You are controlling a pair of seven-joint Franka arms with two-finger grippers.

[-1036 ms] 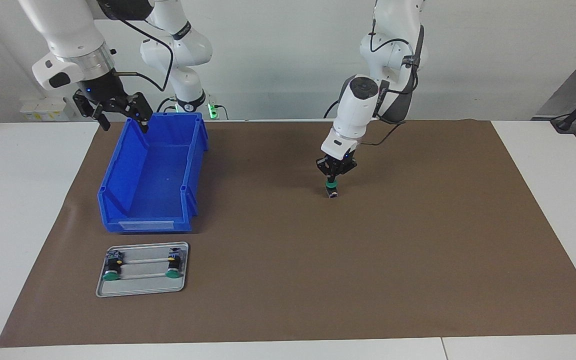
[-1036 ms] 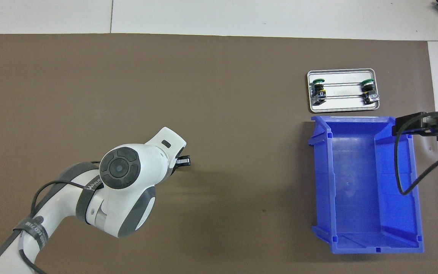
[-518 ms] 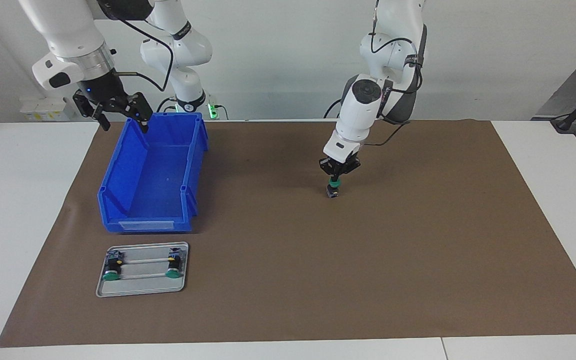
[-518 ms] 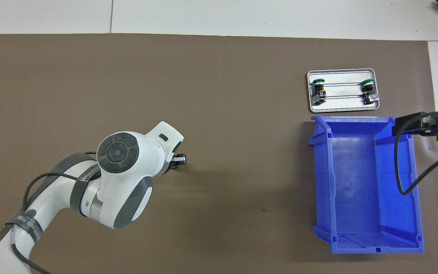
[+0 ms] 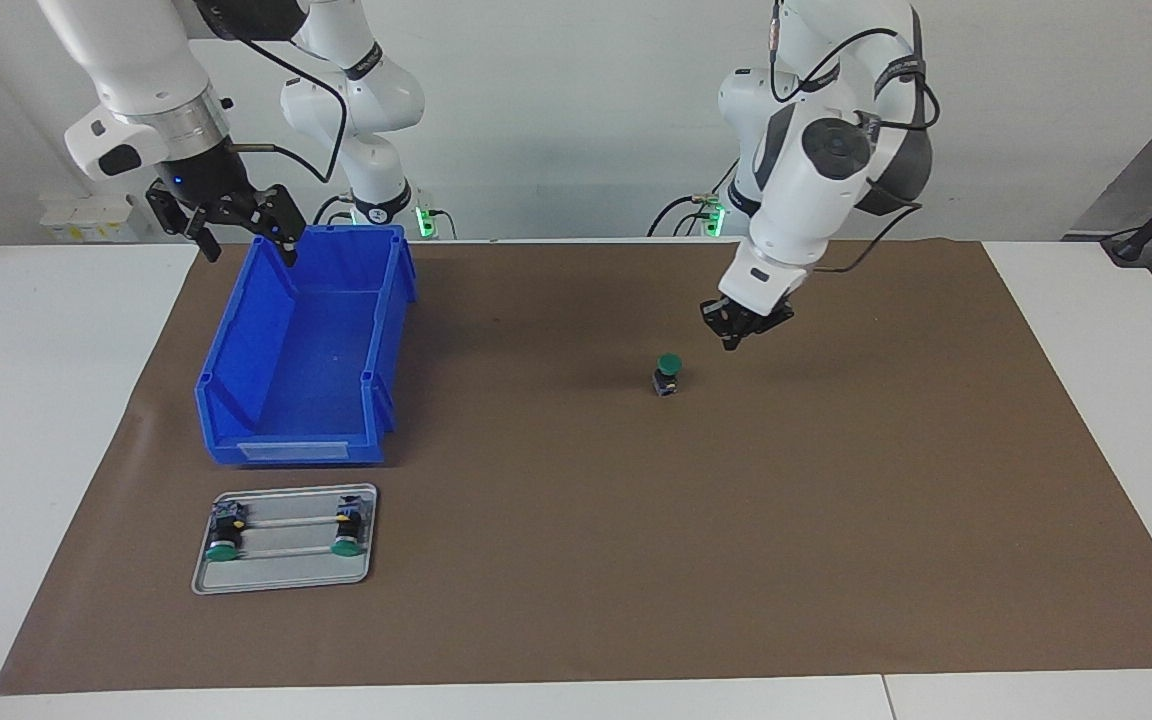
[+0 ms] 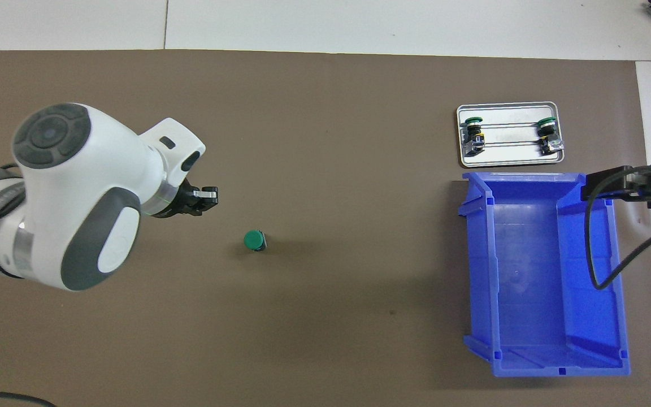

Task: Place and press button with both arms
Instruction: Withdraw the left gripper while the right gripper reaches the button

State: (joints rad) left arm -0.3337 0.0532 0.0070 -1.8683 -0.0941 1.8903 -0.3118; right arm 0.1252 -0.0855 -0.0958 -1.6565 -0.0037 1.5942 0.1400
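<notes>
One button [image 5: 668,372] stands upright on the brown mat, green cap up; it also shows in the overhead view [image 6: 255,241]. My left gripper [image 5: 736,335] is shut and empty. It hangs in the air above the mat, apart from the button, off toward the left arm's end [image 6: 205,198]. My right gripper [image 5: 241,235] is open and empty. It waits over the rim of the blue bin [image 5: 391,330] at the bin's end farther from the robots. Two more buttons [image 5: 224,537] [image 5: 345,531] lie on a small metal tray [image 5: 286,578].
The blue bin [image 6: 529,271] is open-topped and holds nothing. It sits toward the right arm's end of the mat. The tray [image 6: 506,159] lies just farther from the robots than the bin. The brown mat [image 5: 836,520] covers most of the white table.
My left gripper has lifted off the button's green cap and swung up toward the left arm's end. The button stays standing in place. The right arm has not moved.
</notes>
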